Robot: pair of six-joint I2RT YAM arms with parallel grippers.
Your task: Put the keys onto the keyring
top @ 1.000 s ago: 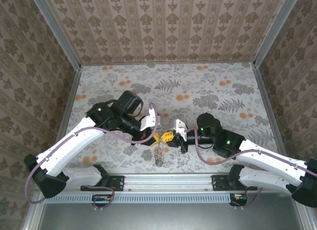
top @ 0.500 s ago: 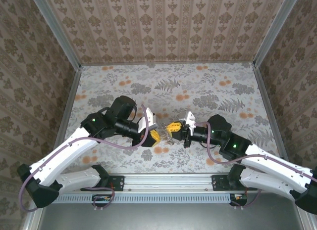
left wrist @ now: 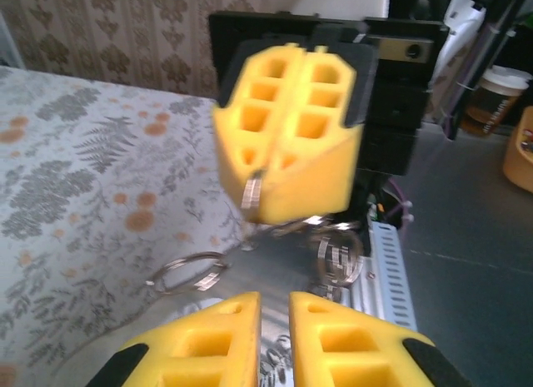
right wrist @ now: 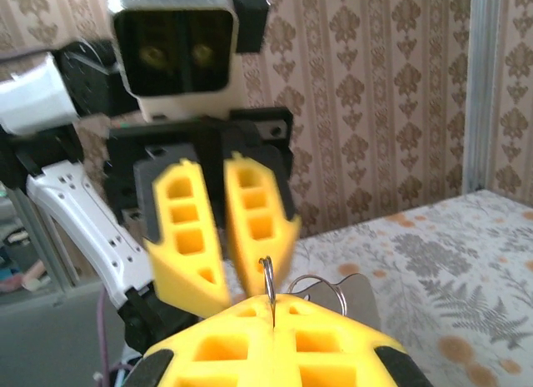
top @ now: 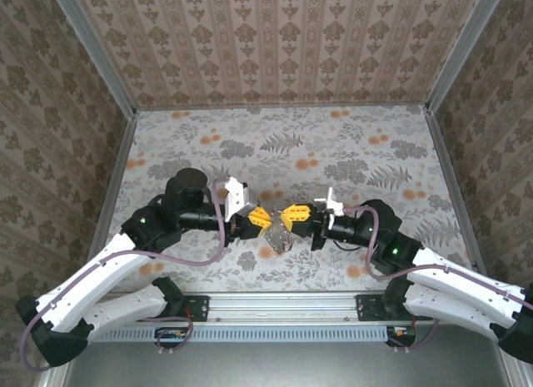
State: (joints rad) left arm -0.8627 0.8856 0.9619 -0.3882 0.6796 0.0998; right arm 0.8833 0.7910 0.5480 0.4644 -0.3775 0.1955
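My right gripper (top: 293,215) (right wrist: 272,308) is shut on a thin silvery metal ring, the keyring (right wrist: 267,279), which stands on edge out of its yellow pads. A second ring (right wrist: 321,289) and a flat grey key (right wrist: 366,302) hang just behind it. From above, the keys (top: 279,240) dangle as a small pale cluster below the two grippers. My left gripper (top: 257,218) (left wrist: 275,297) faces the right one nose to nose, open by a narrow gap with nothing between its pads. In the left wrist view the ring (left wrist: 252,191) sticks out of the shut right gripper (left wrist: 287,208), and more rings (left wrist: 337,255) hang beneath.
The floral tablecloth (top: 283,146) stretches behind the grippers to the patterned walls. An aluminium rail (top: 275,305) runs along the near edge just below the hanging cluster. A paper cup (left wrist: 491,100) stands off the table beyond the right arm.
Both grippers have risen and swung away from the front edge to face each other level. The left pads have parted a little and now face the right gripper, which keeps the ring.
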